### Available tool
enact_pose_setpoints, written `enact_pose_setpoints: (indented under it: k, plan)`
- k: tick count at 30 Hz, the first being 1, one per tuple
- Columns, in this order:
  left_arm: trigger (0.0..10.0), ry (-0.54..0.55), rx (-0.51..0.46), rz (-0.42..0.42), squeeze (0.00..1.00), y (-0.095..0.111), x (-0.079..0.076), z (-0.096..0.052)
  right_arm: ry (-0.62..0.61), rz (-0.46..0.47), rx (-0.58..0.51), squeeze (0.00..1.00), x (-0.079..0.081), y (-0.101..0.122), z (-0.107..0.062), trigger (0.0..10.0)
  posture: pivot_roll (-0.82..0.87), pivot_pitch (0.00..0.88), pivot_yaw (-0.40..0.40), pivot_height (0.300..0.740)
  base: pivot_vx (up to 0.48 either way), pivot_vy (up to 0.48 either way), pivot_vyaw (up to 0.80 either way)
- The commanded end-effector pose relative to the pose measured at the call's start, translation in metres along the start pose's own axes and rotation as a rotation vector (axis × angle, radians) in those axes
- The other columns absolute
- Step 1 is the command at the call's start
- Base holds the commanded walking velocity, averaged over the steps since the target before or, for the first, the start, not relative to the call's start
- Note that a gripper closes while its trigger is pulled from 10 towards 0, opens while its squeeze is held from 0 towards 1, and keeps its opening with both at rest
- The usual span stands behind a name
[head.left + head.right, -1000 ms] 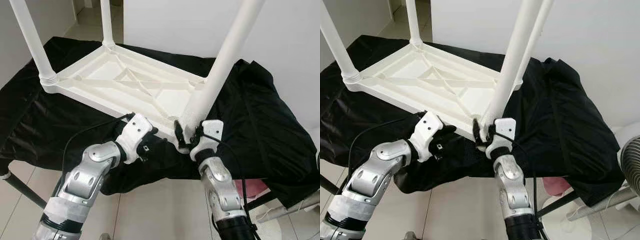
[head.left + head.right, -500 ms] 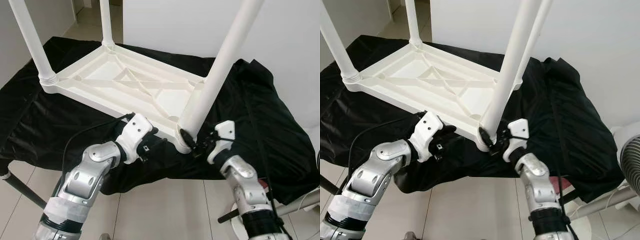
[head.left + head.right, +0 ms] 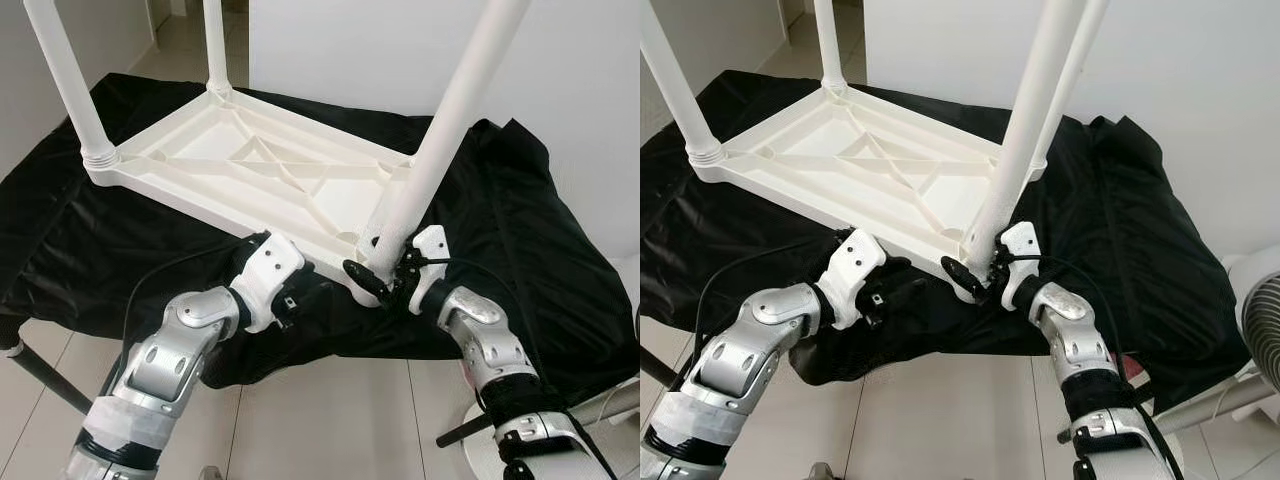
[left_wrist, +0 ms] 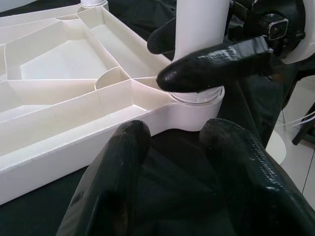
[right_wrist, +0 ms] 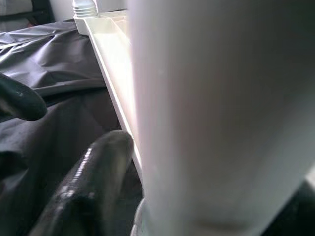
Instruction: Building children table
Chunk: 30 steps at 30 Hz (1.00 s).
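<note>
Right end effector point(image 3: 375, 278) clasps the near table leg point(image 3: 440, 130) at its base.

**White walls, tiled floor, a bench under black cloth**

A loose black cloth point(image 3: 520, 230) drapes a raised work surface, wrinkled and glossy, with folds that hang over the near edge toward the floor. A dark slanted leg point(image 3: 45, 378) shows beneath it at the robot's left. The floor point(image 3: 330, 420) is pale, glossy tile with thin grout lines and reflects soft daylight. A plain white wall point(image 3: 1200, 90) stands behind and to the right, and past its left edge an opening gives onto more light floor point(image 3: 180, 45). At the lower right stands a fan point(image 3: 1262, 345) with a round wire grille, near a pink object point(image 3: 1110, 372) half hidden under the cloth.
</note>
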<state>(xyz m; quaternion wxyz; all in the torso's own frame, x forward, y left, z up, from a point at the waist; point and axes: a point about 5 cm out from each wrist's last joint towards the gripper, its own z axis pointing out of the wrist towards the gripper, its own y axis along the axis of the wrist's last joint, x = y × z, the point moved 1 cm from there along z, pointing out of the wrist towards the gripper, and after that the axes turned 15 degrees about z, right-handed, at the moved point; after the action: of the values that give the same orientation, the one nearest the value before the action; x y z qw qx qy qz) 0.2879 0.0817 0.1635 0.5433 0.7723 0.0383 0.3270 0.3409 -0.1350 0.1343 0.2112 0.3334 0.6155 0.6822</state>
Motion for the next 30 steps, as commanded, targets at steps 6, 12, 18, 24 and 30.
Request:
enact_pose_setpoints:
  k: [6,12,18,24,30]
  plan:
    - [10.0,-0.039,-0.004,0.014,0.00,0.003,-0.010,0.004,0.016,0.010,0.021,0.00,-0.004,-0.006,0.000,0.0,0.08,0.039,-0.117,0.740,0.000,0.000,0.00]
    - [10.0,-0.045,-0.003,0.014,0.00,0.003,-0.011,0.004,0.016,0.015,0.020,0.00,-0.005,-0.007,-0.001,0.0,0.08,0.032,-0.114,0.740,0.000,0.000,0.00]
    - [10.0,-0.056,0.000,0.017,0.00,0.002,-0.012,0.004,-0.019,0.025,-0.030,0.00,-0.003,-0.006,-0.002,10.0,0.07,0.024,-0.112,0.740,0.000,0.000,0.00]
    - [10.0,-0.058,0.004,0.016,0.00,0.001,-0.013,0.005,-0.195,0.054,-0.020,0.00,-0.007,-0.012,0.002,10.0,0.07,0.020,-0.112,0.740,0.000,0.000,0.00]
    - [10.0,-0.056,0.006,0.014,0.00,0.000,-0.013,0.004,-0.337,0.094,-0.085,0.00,0.001,-0.016,0.001,10.0,0.06,0.019,-0.114,0.740,0.000,0.000,0.00]
